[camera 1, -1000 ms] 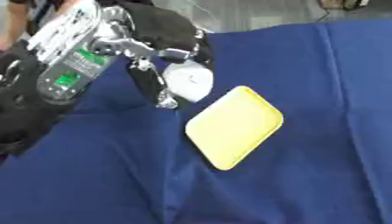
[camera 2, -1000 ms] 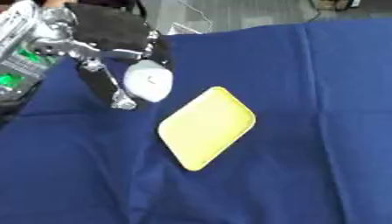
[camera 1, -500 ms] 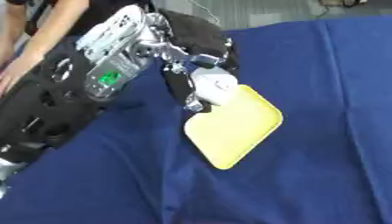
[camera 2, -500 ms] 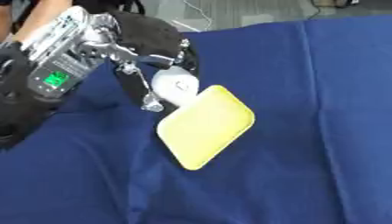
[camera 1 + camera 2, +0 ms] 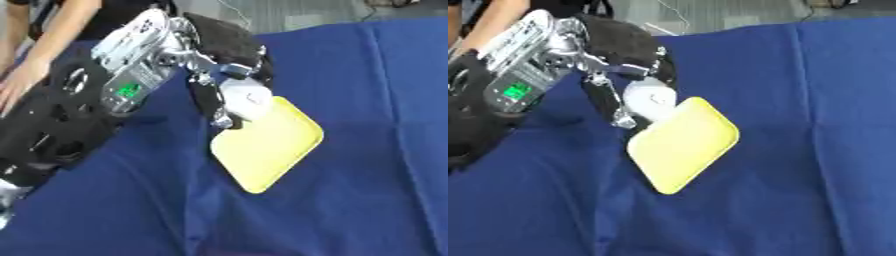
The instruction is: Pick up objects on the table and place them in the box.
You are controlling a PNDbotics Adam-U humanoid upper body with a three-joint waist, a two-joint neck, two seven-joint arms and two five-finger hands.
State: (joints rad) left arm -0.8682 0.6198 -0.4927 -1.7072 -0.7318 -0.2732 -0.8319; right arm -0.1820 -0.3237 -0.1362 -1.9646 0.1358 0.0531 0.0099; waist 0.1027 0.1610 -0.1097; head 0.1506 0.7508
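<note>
Left robot hand (image 5: 219,75) curled round white obj (image 5: 248,98), over yellow tray (image 5: 267,145) w/ long axis upper-right–lower-left.

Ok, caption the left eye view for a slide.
Left hand holds a white object over the yellow tray's upper edge on blue cloth.

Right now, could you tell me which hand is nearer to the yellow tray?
Left. The left hand holds a white object over the yellow tray's upper-left edge; the right hand is not in view.
</note>
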